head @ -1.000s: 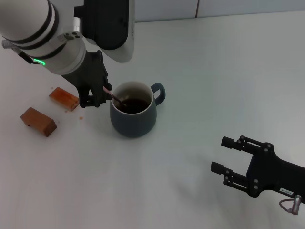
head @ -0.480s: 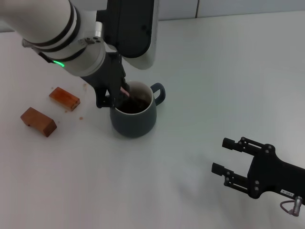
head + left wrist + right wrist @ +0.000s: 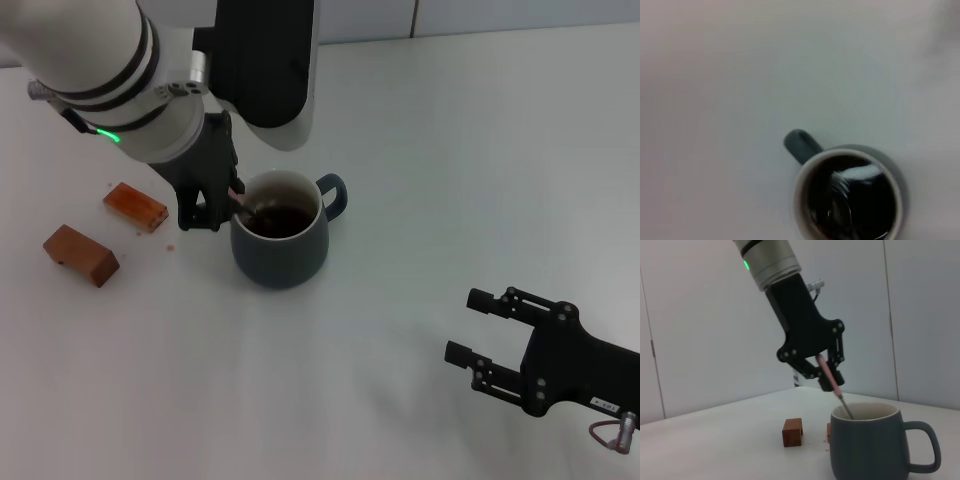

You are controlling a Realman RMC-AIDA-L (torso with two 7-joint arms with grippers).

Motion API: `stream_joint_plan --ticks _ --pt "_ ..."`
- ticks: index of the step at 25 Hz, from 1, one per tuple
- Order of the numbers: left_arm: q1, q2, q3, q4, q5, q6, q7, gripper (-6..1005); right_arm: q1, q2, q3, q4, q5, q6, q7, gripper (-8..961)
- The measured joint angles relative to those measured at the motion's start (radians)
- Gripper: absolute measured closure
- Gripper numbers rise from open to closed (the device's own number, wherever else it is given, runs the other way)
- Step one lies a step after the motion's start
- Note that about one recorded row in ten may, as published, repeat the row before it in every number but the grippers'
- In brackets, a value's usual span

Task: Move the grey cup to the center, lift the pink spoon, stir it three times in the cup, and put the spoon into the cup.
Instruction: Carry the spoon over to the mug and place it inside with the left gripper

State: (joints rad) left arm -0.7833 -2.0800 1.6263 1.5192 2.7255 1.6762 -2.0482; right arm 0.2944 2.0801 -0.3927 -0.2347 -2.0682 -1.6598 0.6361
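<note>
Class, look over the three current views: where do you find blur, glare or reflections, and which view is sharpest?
Left wrist view: soft throughout, with a bright reflection on the dark liquid in the grey cup. Head view: sharp, only faint shadows on the table. Right wrist view: crisp, showing the left gripper pinching the pink spoon above the cup.

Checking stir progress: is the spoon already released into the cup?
No, the left gripper has its jaws shut on the pink spoon above the grey cup.

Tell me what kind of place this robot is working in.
Probably a lab or test bench, not a kitchen: a bare white table, plain white wall panels, and only the grey cup and two brown blocks as props.
</note>
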Motion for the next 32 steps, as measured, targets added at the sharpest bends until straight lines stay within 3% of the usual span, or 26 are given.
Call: stream_joint_plan --ticks 9,18,28,32 --pt "-0.003 0.000 -0.004 0.015 -0.095 0.001 0.030 850 0.003 -0.002 0.000 0.000 0.001 -0.001 0.003 273" --pt "0.006 0.001 -0.007 0.005 -0.038 -0.070 0.030 848 0.005 -0.002 0.000 0.000 0.001 -0.002 0.003 272" --pt "0.008 0.002 -0.017 0.005 -0.017 -0.014 0.026 846 0.006 -0.001 0.000 0.000 0.000 -0.002 0.004 272" --pt "0.009 0.003 -0.031 0.013 -0.070 0.021 0.033 845 0.006 0.000 0.000 0.000 0.000 -0.002 0.004 272"
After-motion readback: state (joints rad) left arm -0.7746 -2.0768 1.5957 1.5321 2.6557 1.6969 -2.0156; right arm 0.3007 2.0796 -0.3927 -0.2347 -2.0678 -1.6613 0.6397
